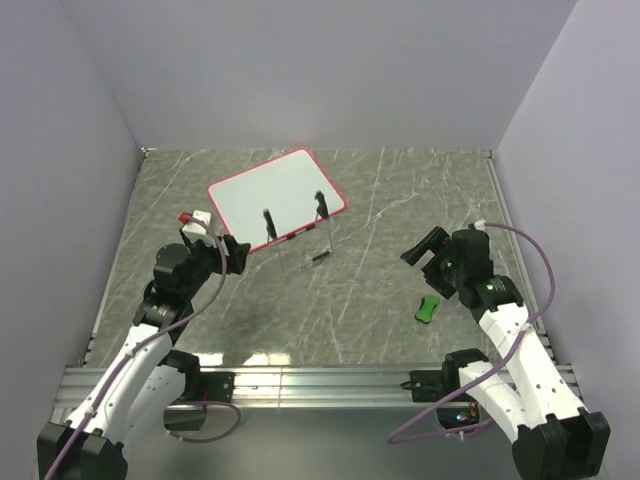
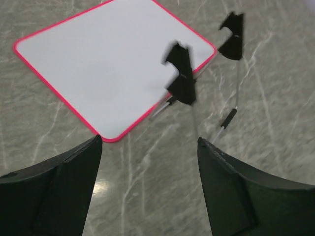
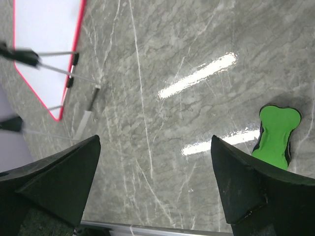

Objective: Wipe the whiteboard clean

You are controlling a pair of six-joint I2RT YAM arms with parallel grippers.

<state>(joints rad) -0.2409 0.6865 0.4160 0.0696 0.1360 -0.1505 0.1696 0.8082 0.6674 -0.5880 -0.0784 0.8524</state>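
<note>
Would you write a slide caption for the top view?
Open left gripper near the blank whiteboard; open right gripper near the green eraser.

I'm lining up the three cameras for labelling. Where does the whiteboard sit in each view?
Top external: the whiteboard lies left of centre, in the upper half of the picture.
Left wrist: the whiteboard fills the upper left and middle.
Right wrist: the whiteboard shows only in the top-left corner, cut off by the frame.
Shared landmark: the black-clipped wire stand at the board's edge.
</note>
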